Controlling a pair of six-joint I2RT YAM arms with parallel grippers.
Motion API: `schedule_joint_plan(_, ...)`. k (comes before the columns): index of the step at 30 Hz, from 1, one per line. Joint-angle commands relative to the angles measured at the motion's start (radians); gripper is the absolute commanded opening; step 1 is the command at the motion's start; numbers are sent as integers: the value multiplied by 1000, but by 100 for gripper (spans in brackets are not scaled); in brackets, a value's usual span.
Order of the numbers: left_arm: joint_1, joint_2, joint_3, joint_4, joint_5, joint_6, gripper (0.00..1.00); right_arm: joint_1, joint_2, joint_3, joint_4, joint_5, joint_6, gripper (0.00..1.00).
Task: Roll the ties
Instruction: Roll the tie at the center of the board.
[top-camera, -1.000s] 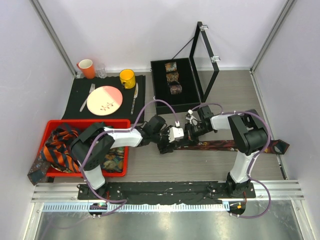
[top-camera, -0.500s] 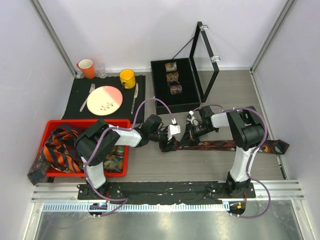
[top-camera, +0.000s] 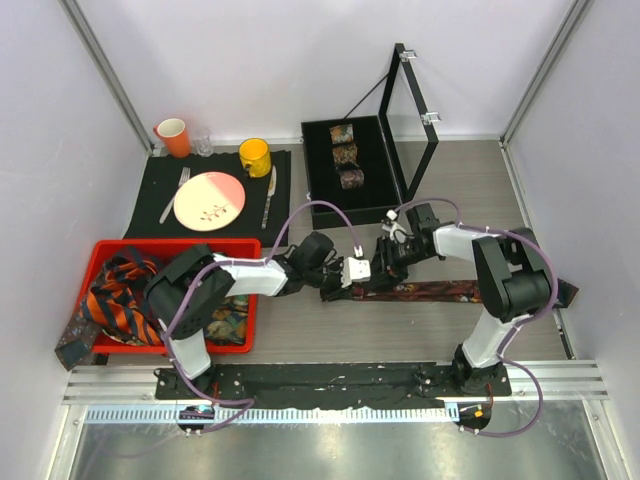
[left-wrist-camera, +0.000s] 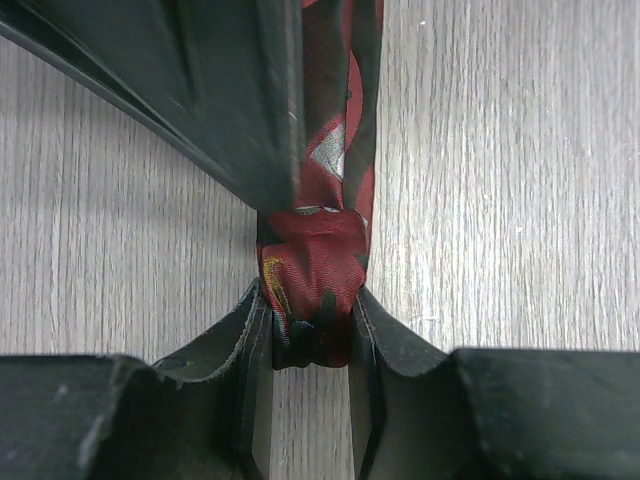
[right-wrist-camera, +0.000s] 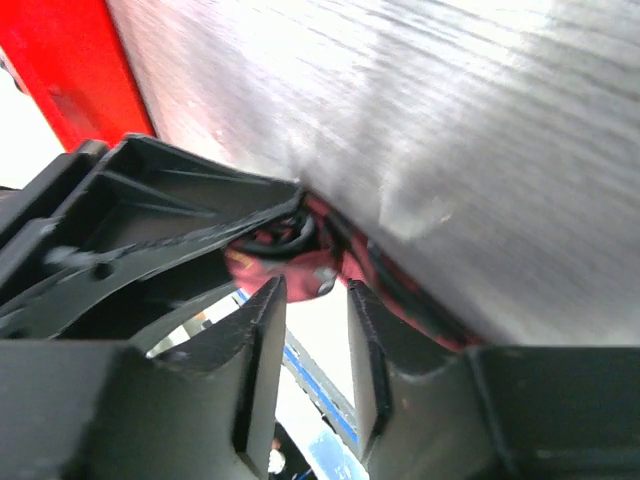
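Left tool (left-wrist-camera: 310, 335) clamps the coiled end of the dark red tie (left-wrist-camera: 316, 262); right tool (right-wrist-camera: 315, 330) is narrowly parted, holding nothing.
The coil sits mid-counter (left-wrist-camera: 500, 200), its flat remainder stretching right.

One tie (top-camera: 440, 292) on table (top-camera: 300, 340), bin (top-camera: 175, 243) left, case (top-camera: 325, 197) behind.

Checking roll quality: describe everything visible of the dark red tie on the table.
The dark red tie is a glossy woven strip with darker and pale motifs, lying flat across the table toward its right edge. Its left end is wound into a coil, pinched on both sides by the left tool. The open right tool sits beside it.
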Motion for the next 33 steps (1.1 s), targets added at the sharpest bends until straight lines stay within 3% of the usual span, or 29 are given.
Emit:
schedule_joint_plan(1, -21, -5, 20, -174, -127, 45, 19, 14, -82, 1, -16, 41, 13, 40)
schedule_joint_plan(14, -50, 53, 95, -246, -187, 54, 19, 89, -4, 7, 66, 43, 101, 40)
schedule_joint_plan(17, -50, 61, 102, -254, -179, 50, 19, 89, 32, 4, 72, 52, 81, 29)
schedule_joint_plan(19, -50, 61, 104, -257, -173, 47, 20, 91, 58, 5, 64, 60, 39, 16)
schedule_joint_plan(21, -50, 61, 109, -272, -161, 47, 24, 81, 73, 8, 40, 87, 12, 1)
schedule_joint_plan(22, -50, 59, 109, -275, -158, 48, 26, 75, 88, 7, 32, 90, -2, 1)
schedule_joint_plan(28, -18, 36, 90, -233, -67, 5, 62, 18, 110, -6, -9, 173, -102, 1)
schedule_joint_plan(33, 14, -10, 30, -87, -1, -56, 71, -5, 118, -19, -31, 222, -145, 1)
